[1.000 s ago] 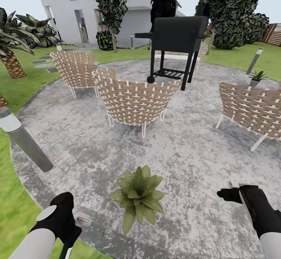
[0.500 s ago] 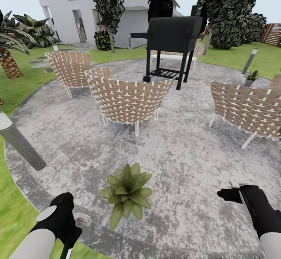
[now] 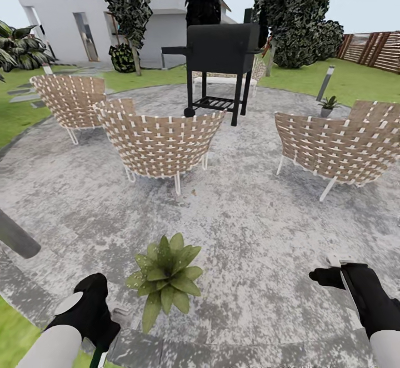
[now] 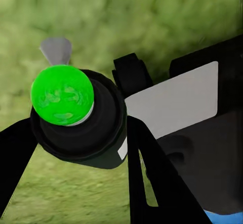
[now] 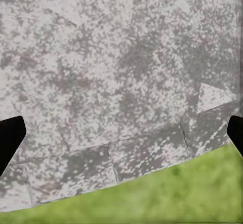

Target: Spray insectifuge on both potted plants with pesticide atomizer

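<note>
One potted plant (image 3: 164,276), a low rosette of broad green leaves, sits on the grey paved patio (image 3: 250,229) of the garden, just ahead of my hands. My left gripper (image 3: 94,334) hangs low to the plant's left, shut on the pesticide atomizer (image 3: 95,358), whose dark green body pokes out below the hand. The left wrist view looks down the atomizer (image 4: 81,127) end-on, with its bright green tip (image 4: 62,95) between my black fingers (image 4: 147,163) over grass. My right gripper (image 3: 333,271) is to the plant's right, open and empty, its fingertips (image 5: 10,138) spread wide above paving at the lawn edge.
Three wicker chairs (image 3: 158,143) (image 3: 69,99) (image 3: 339,143) ring the patio. A black grill (image 3: 222,51) stands behind them. A grey bollard (image 3: 14,237) leans in at the left. A spiky plant in a grey pot (image 3: 328,104) sits far right by a lamp post. Lawn (image 5: 177,193) borders the paving.
The whole view has swung right, so the plant, chairs and grill slid left in the picture. Both hands hold the same pose, with the atomizer still in the left one.
</note>
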